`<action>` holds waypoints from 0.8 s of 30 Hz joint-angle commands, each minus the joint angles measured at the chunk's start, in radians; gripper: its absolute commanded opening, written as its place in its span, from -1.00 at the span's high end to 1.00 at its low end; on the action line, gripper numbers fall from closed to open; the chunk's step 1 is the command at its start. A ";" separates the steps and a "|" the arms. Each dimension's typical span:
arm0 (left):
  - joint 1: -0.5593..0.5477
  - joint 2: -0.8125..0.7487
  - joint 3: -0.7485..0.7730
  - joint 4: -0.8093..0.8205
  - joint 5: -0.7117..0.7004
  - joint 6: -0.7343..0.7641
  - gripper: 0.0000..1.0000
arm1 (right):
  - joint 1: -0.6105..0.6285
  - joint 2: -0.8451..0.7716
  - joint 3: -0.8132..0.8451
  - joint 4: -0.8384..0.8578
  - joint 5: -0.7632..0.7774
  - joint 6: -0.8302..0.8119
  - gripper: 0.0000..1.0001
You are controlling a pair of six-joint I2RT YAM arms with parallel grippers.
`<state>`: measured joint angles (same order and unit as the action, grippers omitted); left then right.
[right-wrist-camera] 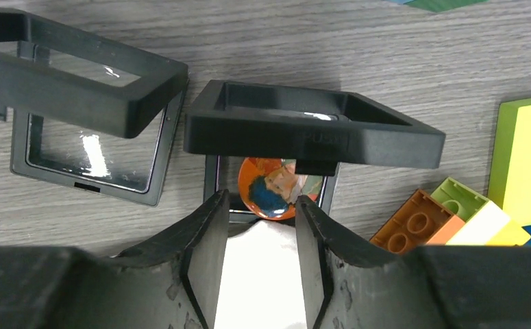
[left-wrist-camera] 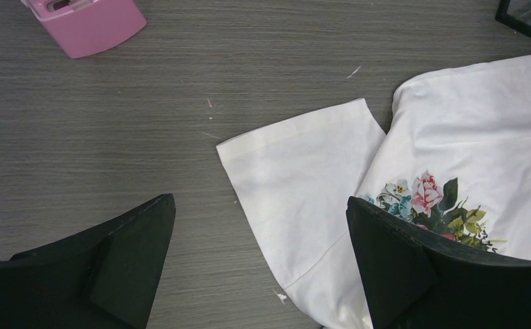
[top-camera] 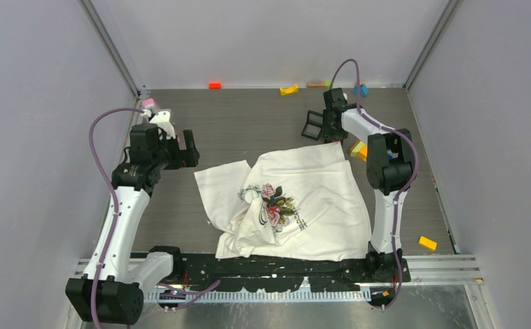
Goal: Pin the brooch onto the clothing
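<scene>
Right wrist view: the right jaws stand slightly apart, the brooch (right-wrist-camera: 276, 192) just beyond their tips in a black case (right-wrist-camera: 358, 137), shirt (right-wrist-camera: 259, 274) showing between them. Left jaws gape wide and empty over the desk (left-wrist-camera: 98, 137), a sleeve (left-wrist-camera: 297, 185) of the shirt below the gap, its rose print (left-wrist-camera: 427, 195) beside one finger.

A black frame (right-wrist-camera: 314, 133) hides the top of the brooch (right-wrist-camera: 274, 197), and its picture shows dark blue and orange. A pink thing (left-wrist-camera: 88, 24) is cut off at the top edge; a finger (left-wrist-camera: 413, 274) covers part of the print (left-wrist-camera: 430, 202) on the shirt (left-wrist-camera: 297, 185).
</scene>
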<state>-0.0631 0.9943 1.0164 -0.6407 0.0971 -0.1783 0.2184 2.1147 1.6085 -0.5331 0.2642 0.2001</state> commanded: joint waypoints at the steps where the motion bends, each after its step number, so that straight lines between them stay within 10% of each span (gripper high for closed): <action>1: 0.006 -0.020 0.000 0.031 -0.003 0.006 -0.99 | -0.014 0.007 0.053 0.017 -0.024 -0.015 0.04; 15: 0.005 -0.015 -0.001 0.032 -0.002 0.005 -0.99 | -0.037 0.051 0.046 0.030 -0.057 -0.011 -0.14; 24: 0.006 -0.014 -0.004 0.032 0.003 0.003 -0.99 | -0.039 0.046 0.039 0.038 -0.063 -0.007 0.20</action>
<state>-0.0631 0.9943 1.0164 -0.6407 0.0975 -0.1783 0.1814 2.1475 1.6291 -0.5148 0.2016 0.1905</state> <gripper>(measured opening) 0.995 0.513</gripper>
